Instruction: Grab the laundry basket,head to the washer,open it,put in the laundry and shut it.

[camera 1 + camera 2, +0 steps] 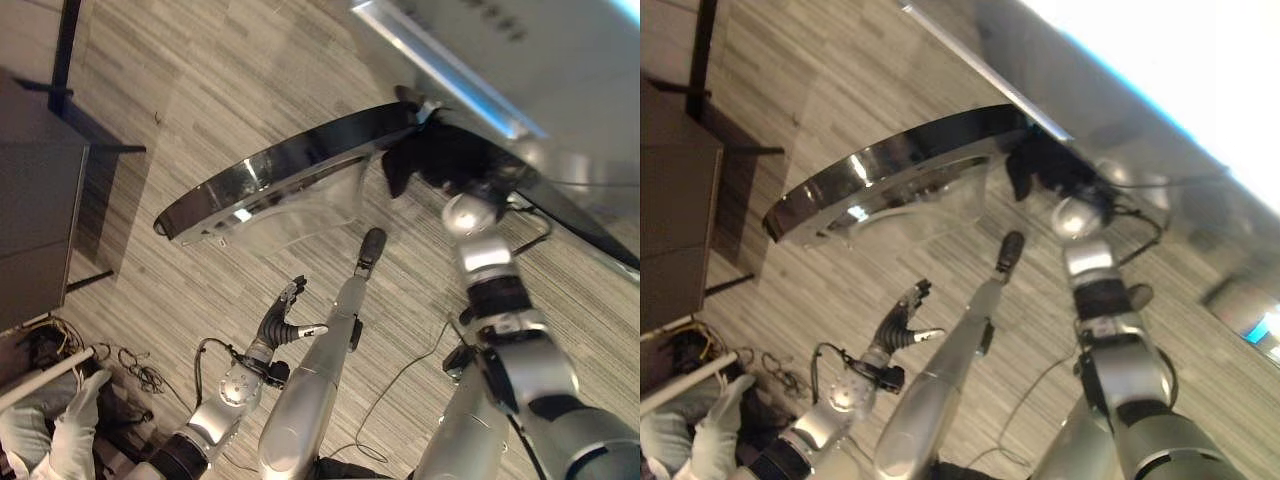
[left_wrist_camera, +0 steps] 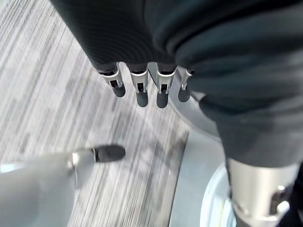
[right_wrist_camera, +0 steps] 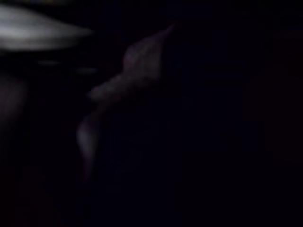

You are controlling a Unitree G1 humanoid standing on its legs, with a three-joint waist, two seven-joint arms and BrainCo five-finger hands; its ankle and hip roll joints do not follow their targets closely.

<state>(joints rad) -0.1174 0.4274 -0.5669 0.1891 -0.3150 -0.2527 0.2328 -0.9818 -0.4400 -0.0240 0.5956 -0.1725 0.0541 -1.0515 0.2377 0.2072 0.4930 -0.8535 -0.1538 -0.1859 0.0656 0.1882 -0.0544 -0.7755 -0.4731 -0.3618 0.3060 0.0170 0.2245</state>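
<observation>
The washer (image 1: 520, 70) is standing at the upper right, its casing cut off by the frame edge; its round door (image 1: 290, 185) is hanging open over the wood-grain floor (image 1: 200, 80); the right hand (image 1: 440, 160) is reaching into the opening, so its fingers are hiding and I cannot tell their state; the right wrist view is showing near-darkness with faint folds; the left hand (image 1: 283, 322) is hovering low with fingers loosely spread, holding nothing; a dark cabinet (image 1: 35, 200) is standing at the left.

washer door (image 1: 290, 175) open, laundry (image 1: 430, 160) apparently inside
</observation>
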